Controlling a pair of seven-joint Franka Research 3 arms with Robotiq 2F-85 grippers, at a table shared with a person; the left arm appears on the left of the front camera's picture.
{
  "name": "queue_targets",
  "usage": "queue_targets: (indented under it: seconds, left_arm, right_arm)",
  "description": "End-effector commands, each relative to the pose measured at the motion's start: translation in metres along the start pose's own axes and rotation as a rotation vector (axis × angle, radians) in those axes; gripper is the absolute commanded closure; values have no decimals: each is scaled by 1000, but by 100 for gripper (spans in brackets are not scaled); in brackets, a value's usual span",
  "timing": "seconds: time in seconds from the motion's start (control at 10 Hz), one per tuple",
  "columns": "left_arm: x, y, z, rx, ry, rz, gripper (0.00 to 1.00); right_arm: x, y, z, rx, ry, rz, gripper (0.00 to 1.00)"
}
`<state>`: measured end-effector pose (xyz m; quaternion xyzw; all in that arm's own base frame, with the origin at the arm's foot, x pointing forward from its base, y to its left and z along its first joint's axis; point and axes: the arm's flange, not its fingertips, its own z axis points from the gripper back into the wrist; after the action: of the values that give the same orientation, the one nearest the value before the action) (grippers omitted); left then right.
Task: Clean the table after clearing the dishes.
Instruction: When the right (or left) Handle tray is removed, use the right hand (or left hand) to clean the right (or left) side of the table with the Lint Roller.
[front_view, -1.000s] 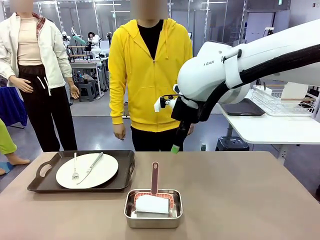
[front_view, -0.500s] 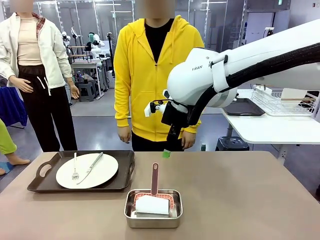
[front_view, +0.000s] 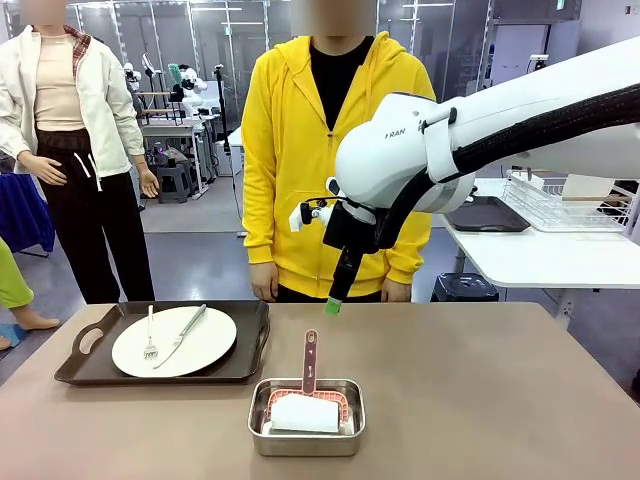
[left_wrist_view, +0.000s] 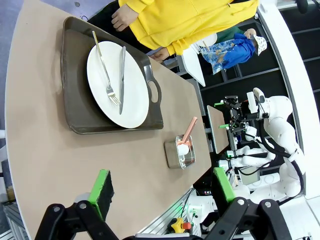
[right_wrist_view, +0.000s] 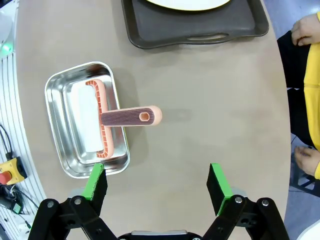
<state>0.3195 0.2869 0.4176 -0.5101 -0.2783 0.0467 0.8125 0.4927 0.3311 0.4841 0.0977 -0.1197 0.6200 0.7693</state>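
**Both grippers wide and empty above the bench**

From my station, the right gripper (right_wrist_view: 157, 184) hangs over the large taupe-brown matte bench (front_view: 480, 400) with its green pads spread wide and nothing between them. In the front view it sits on the far side of the rectangular steel pan (front_view: 305, 445), clear of it. Inside the pan lies a pink-handled scrubbing tool (front_view: 310, 360) on a white pad (front_view: 303, 413), with the handle slanting up over the pan's far rim (I can't tell whether the pad is fixed to the tool).

The left gripper (left_wrist_view: 162, 186) is also opened wide and empty, held above the bench.

To the left of the pan, a dark rectangular handled tray (front_view: 255, 340) rests on the bench. It carries a round white plate (front_view: 210, 345), with a silver fork (front_view: 150, 335) and a silver knife (front_view: 183, 335) lying on it. A person in a yellow hoodie (front_view: 300, 150) stands at the far edge.
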Motion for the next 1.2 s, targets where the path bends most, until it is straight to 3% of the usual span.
queue_targets:
  seconds: [0.0,0.1,0.3,0.6,0.8,1.0,1.1]
  left_arm:
    - [0,-1,3,-12,-9,-17,0]
    - [0,-1,3,-12,-9,-17,0]
    - [0,-1,3,-12,-9,-17,0]
    - [0,-1,3,-12,-9,-17,0]
    - [0,-1,3,-12,-9,-17,0]
    - [0,-1,3,-12,-9,-17,0]
    - [0,-1,3,-12,-9,-17,0]
  right_arm:
    - [-14,-3,25,185,-173,-183,0]
    - [-47,-9,49,383,-291,-367,0]
    - [-132,-23,70,589,-445,-619,0]
    - [-308,-59,96,821,-755,-1023,0]
    - [-448,-71,110,785,-961,-1259,0]
    - [-542,-67,116,688,-1034,-1417,0]
    - [-586,-56,118,622,-1119,-1448,0]
